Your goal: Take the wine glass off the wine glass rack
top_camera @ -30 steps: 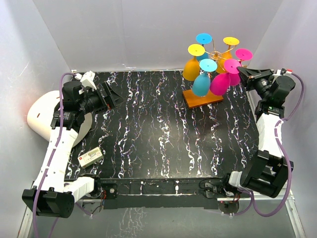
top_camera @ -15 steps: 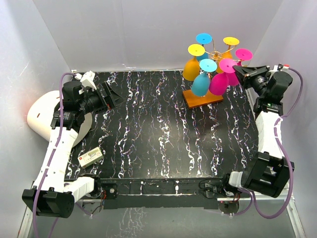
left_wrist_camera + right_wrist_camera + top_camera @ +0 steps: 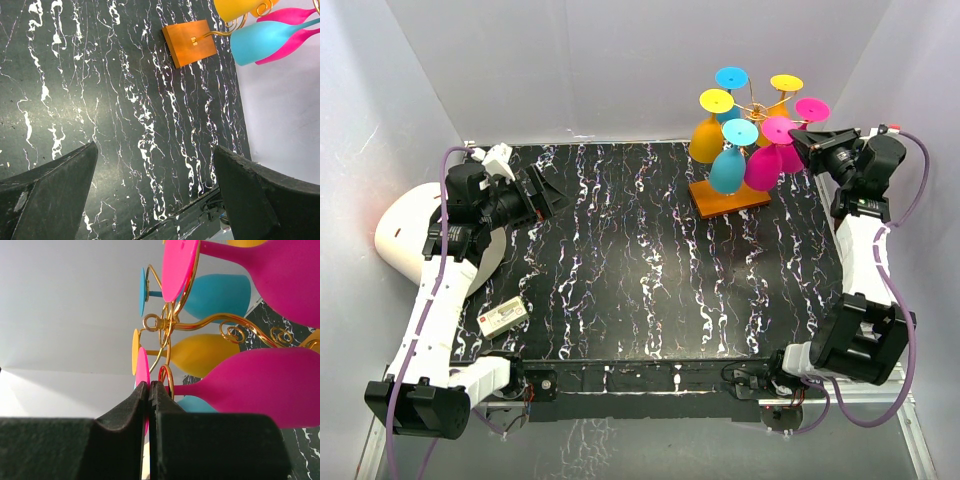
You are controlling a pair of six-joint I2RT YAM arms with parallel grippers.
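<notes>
Right gripper (image 3: 149, 386) pressed together at foot of magenta wine glass (image 3: 260, 385); left gripper (image 3: 155, 150) spread. My worry: edge hold slips, or pull tips wine glass rack (image 3: 730, 197).

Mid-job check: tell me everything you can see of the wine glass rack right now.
The wine glass rack is thin gold wire: a slim upright post on a flat orange rectangular base, topped by curled spiral arms. It stands at the table's far right. Six glasses hang upside down from the arms: two yellow, two blue, two pink. The right gripper, shut, sits at one pink foot.
</notes>
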